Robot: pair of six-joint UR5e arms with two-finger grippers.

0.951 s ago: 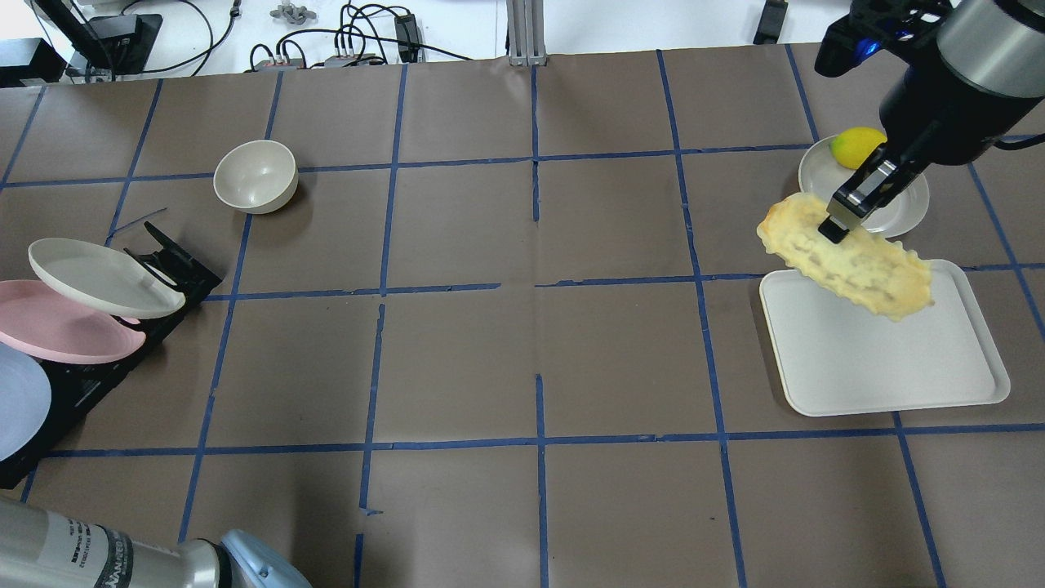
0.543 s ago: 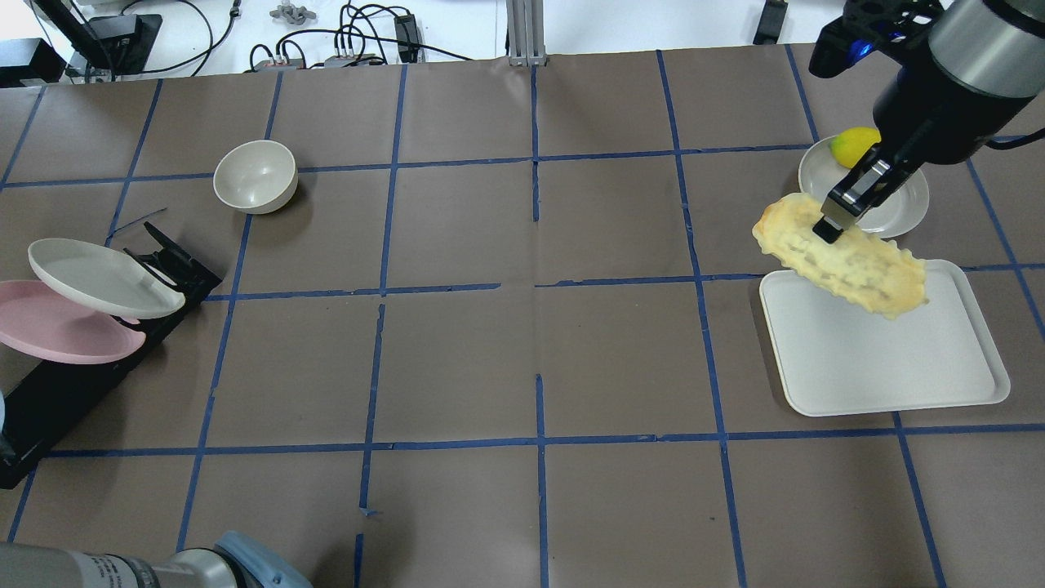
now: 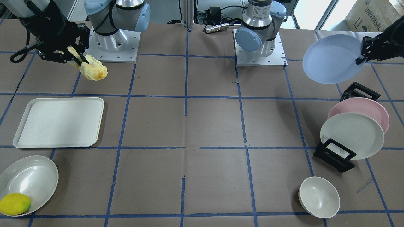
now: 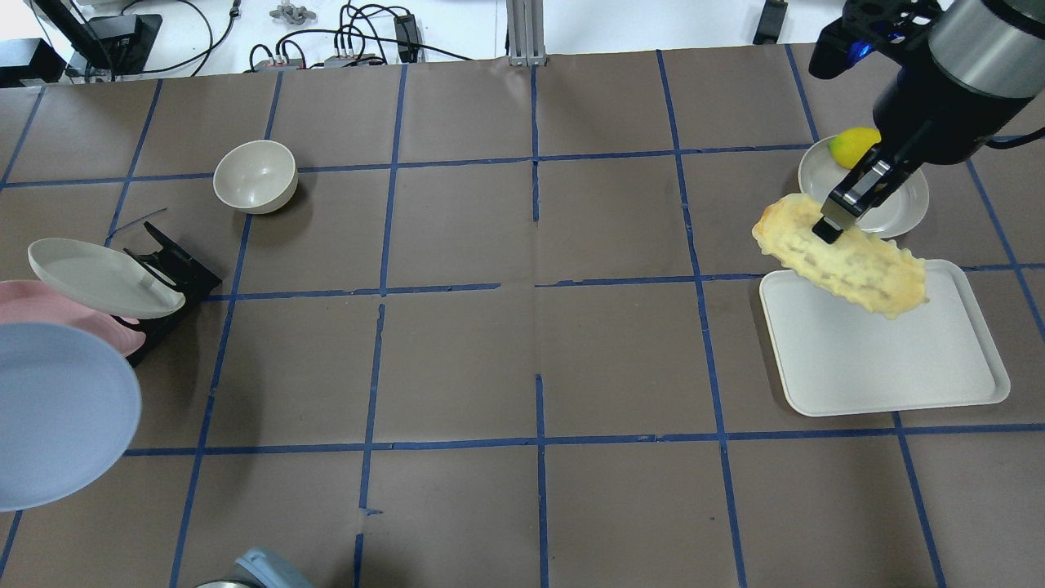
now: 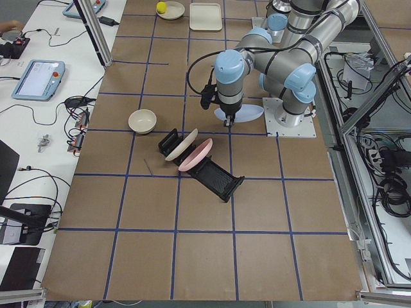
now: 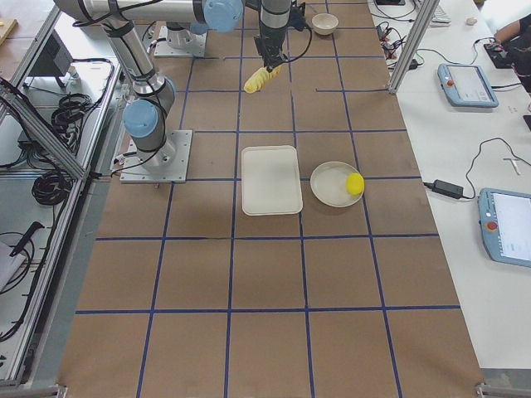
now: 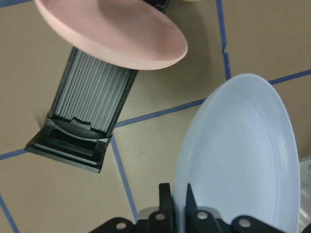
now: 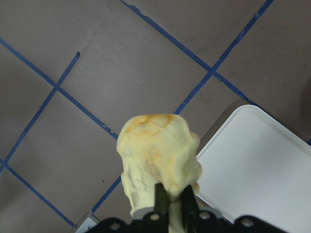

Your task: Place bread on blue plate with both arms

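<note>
A: Looking from across the table, we see the right gripper (image 3: pixel 77 59) pinching the bread (image 3: pixel 93 71) in the air, close by the white tray (image 3: pixel 60 123). The left gripper (image 3: pixel 362 58) is clamped on the blue plate (image 3: pixel 331 58), which is also in the air, well apart from the tray at the table's opposite end.

B: From overhead, the bread hangs tilted across the tray's corner, gripped off-centre. The plate is tipped, not level.

A: On the left wrist view, our jaws close on only a thin bit of rim. We'd level the plate gently, or it may pivot.

B: On the right wrist view, the jaws bite one part of the bread. The rest dangles, with the tray below and to one side. We'd carry it slowly away from the tray, bring the plate underneath, and release only once the bread rests on it.
</note>
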